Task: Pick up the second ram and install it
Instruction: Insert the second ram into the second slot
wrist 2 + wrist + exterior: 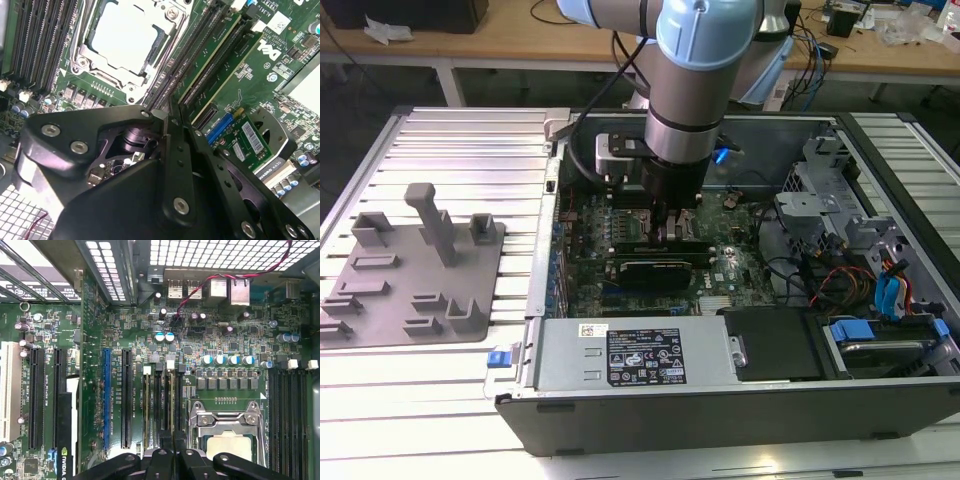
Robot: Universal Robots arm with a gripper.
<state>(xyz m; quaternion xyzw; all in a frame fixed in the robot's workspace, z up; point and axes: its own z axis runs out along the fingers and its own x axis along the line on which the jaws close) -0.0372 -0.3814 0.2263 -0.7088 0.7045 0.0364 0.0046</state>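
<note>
We see the black gripper low over the green motherboard, fingers closed on the thin green second ram stick. It stands upright at the black memory slots beside the silver processor socket.

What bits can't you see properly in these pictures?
1. Whether the gripper holds the memory stick: in both wrist views, its own black body covers that spot.
2. The slots under the arm: in the exterior view, the arm blocks the middle of the green board.
3. The silver chip socket: in the first wrist view, the picture edge and the gripper cut part of it off.
</note>
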